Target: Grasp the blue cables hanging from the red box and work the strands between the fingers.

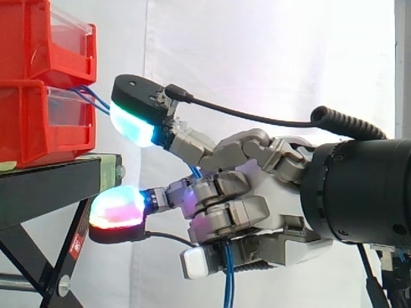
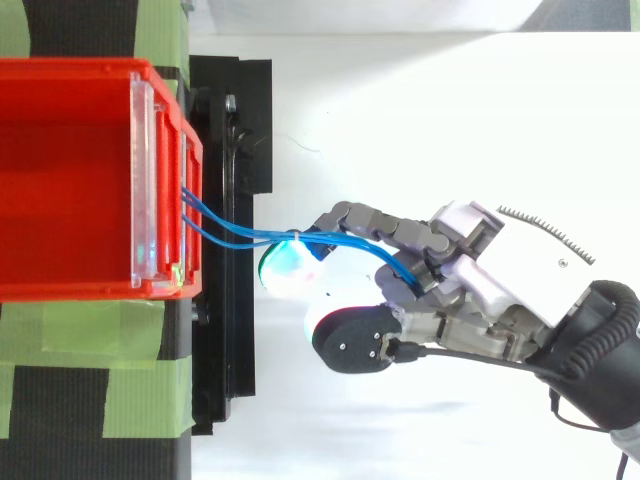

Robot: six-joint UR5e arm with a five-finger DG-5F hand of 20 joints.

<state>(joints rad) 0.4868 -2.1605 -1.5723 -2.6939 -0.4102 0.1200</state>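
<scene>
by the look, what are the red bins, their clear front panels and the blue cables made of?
The red bins look like moulded plastic: uniform colour, slight sheen. The clear front panels are probably transparent plastic, since you can see through them. The blue cables have a thin, smooth, plastic-like sheath and are flexible: they curve and droop through the hand. Their core is unseen.

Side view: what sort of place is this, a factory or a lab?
Most likely a robotics test lab: a white curtain as backdrop, stacked red bins on a black stand, and a robot hand with glowing fingertips gripping blue cables.
</scene>
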